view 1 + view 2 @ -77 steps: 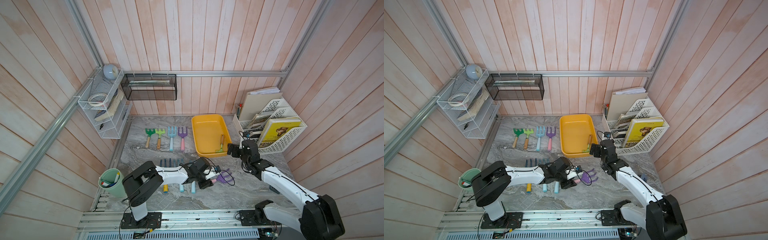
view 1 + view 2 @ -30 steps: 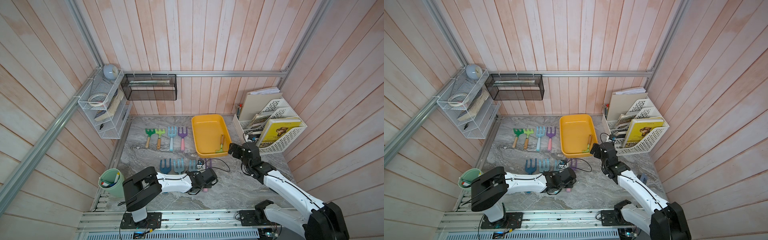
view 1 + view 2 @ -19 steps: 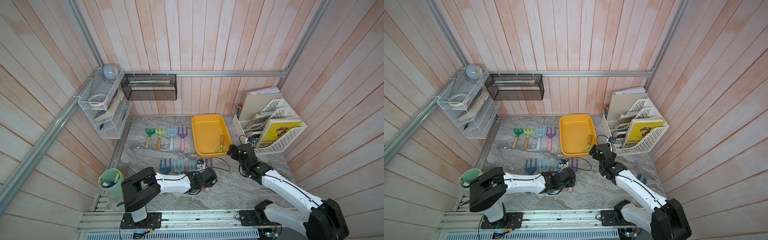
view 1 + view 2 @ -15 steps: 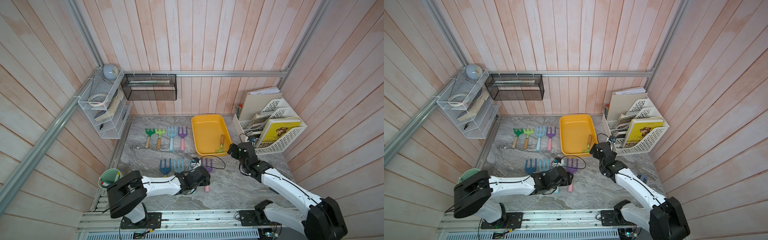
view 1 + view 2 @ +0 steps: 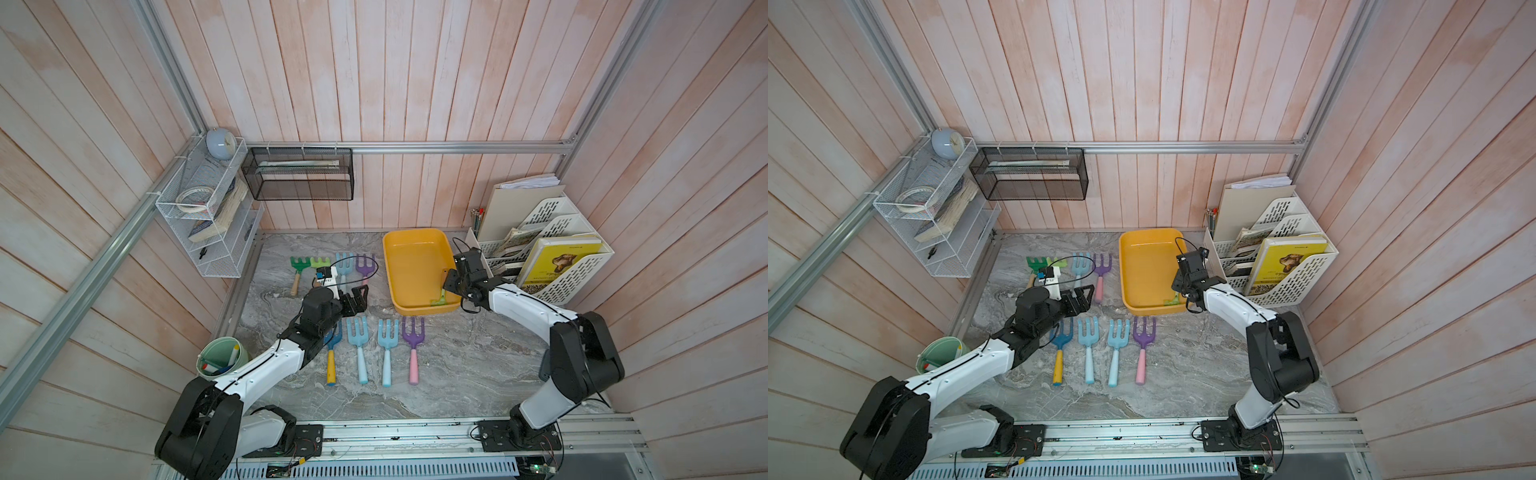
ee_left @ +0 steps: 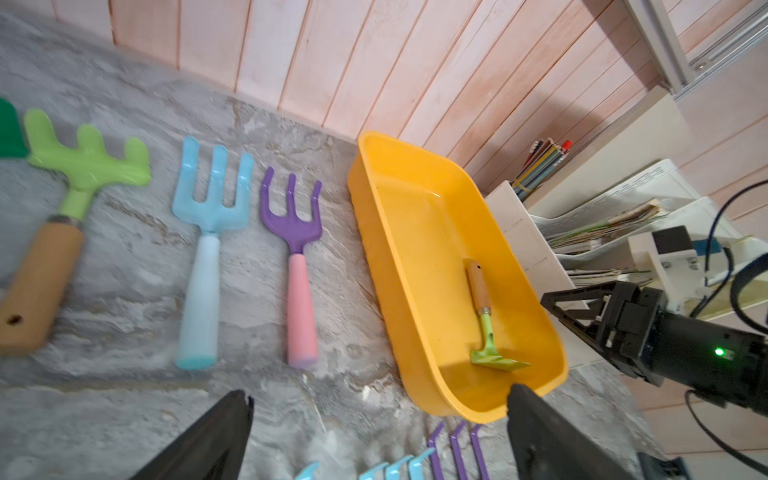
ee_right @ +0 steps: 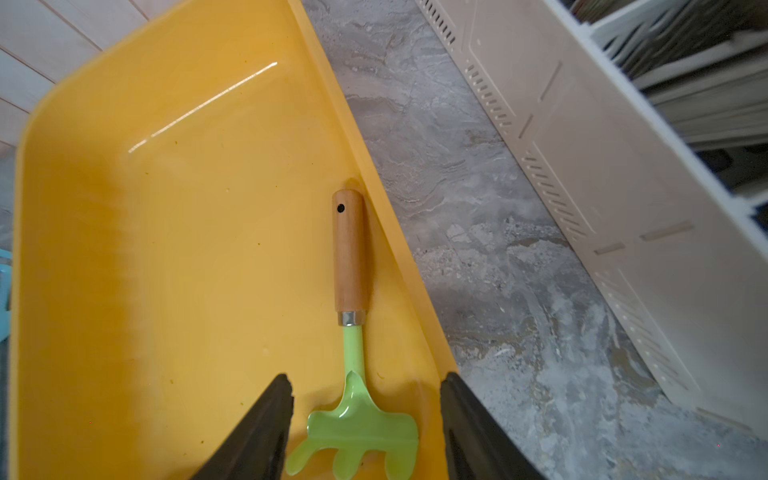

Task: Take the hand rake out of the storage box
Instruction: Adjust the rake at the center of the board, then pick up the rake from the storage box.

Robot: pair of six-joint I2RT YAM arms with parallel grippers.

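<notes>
Grasp step, I'd say: the right gripper (image 7: 365,377) hovers over the hand rake (image 7: 350,257), which lies along the right wall of the storage box (image 7: 166,208). Its fingers are apart astride the head, gripping nothing. Next it likely must lower and close. The left gripper (image 6: 379,392) gapes empty.

1. Lying flat in the storage box (image 5: 409,266), tight along its right long wall: the hand rake (image 7: 349,253), pale-green pronged head toward the robot, wooden handle with a hole at its end.
2. Sitting level on the grey marbled tabletop (image 5: 457,353): the storage box, shallow yellow plastic, rounded corners.
</notes>
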